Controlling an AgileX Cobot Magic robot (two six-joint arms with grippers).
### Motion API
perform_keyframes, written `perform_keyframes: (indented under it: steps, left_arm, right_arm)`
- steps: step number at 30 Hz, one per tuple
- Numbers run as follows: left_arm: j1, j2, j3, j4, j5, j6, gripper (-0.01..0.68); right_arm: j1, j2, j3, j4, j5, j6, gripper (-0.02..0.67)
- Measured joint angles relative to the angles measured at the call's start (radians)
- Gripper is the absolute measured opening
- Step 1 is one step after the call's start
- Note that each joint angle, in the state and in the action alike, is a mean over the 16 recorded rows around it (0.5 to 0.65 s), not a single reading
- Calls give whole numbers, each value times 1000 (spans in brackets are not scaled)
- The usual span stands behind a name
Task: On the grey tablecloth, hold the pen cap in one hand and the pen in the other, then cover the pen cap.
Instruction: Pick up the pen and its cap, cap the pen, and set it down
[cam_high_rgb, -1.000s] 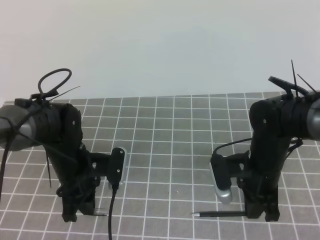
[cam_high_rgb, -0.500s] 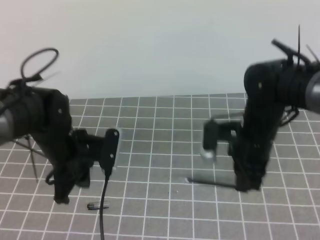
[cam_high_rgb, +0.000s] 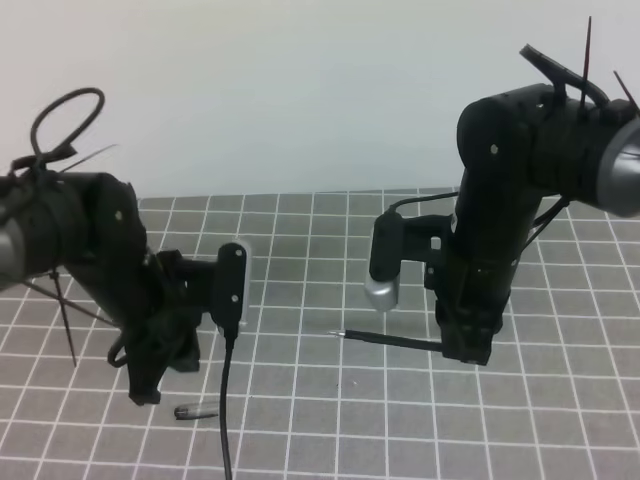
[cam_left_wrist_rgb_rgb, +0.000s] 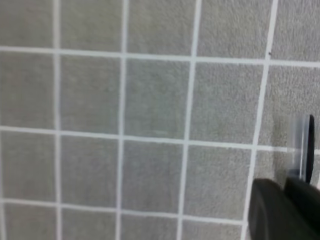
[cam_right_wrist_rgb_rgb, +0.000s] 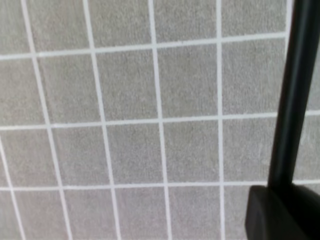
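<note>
Black and slim, the stick pen (cam_high_rgb: 395, 342) with its small silvery tip was clamped at its rear end in the right gripper (cam_high_rgb: 466, 350), whose jaws were closed on the barrel. The pen was held roughly level above the grey tablecloth (cam_high_rgb: 330, 260), a flat cloth ruled with thin white lines into small squares, and its tip pointed toward the left arm. In the right wrist view the black barrel (cam_right_wrist_rgb_rgb: 292, 95) rose from the dark gripper body at the bottom right corner, across the grid.

The short, stubby dark grey pen cap (cam_high_rgb: 196, 411) lay flat on the cloth near the front edge of the exterior view, just beside the tip of the left gripper (cam_high_rgb: 146, 393) and apart from it; no finger was closed on it. In the left wrist view the cap (cam_left_wrist_rgb_rgb: 304, 147) appeared as a pale, blurred tube at the right edge, just beyond a dark fingertip (cam_left_wrist_rgb_rgb: 280, 210). How wide the left jaws stood could not be told from either view.

A black cable (cam_high_rgb: 226, 410) hung from the left wrist camera and passed close to the cap on its right.
</note>
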Motion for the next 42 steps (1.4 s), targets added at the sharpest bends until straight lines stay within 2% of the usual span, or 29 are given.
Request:
perform_keyframes:
  steps: [6, 9, 11, 13, 30, 38, 42]
  left_arm:
    - [0, 61, 0, -6, 15, -5, 350]
    - [0, 88, 0, -3, 24, -7, 395]
    - [0, 104, 0, 0, 29, -8, 401]
    - [0, 119, 0, 3, 34, -6, 383]
    - [0, 150, -1, 50, 54, -6, 95]
    - [0, 83, -1, 117, 22, -55, 10]
    - [0, 23, -2, 146, -24, -78, 1]
  right_arm:
    - [2, 3, 0, -4, -5, 0, -4]
    - [2, 3, 1, -3, -9, -2, -4]
    - [2, 4, 1, -1, -12, -4, -4]
    - [2, 4, 1, 1, -15, -5, -4]
    - [2, 4, 2, 5, -12, 9, -4]
    - [2, 3, 2, 20, 0, 37, -4]
    - [2, 2, 2, 27, 3, 59, -4]
